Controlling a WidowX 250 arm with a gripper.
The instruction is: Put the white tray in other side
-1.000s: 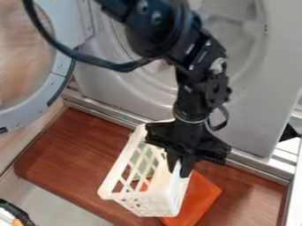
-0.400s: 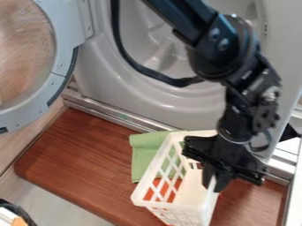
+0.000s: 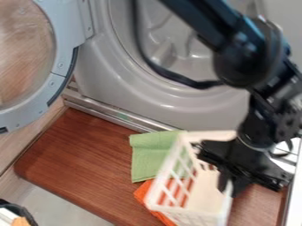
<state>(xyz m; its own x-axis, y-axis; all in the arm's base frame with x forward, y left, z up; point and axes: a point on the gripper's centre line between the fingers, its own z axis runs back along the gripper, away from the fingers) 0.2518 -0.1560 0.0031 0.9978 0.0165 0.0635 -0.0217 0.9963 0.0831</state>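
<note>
At the lower right of the brown wooden board, the black gripper (image 3: 231, 185) is shut on the right wall of the white tray (image 3: 168, 182), a deep basket with lattice sides. The tray's left lattice side faces the green cloth, and its lower end reaches the bottom edge of the view. Through the openings orange shows behind it. Whether the tray's underside touches the board I cannot tell.
A folded green cloth (image 3: 149, 155) lies left of the tray, and an orange cloth (image 3: 141, 192) is partly under it. Behind the board (image 3: 77, 154) stands a grey machine with a round opening; its round door (image 3: 58, 66) is swung out at the left.
The gripper and the tray have moved to the right together. The green cloth, earlier mostly behind the tray, is now exposed, and the orange cloth shows on the tray's left.
</note>
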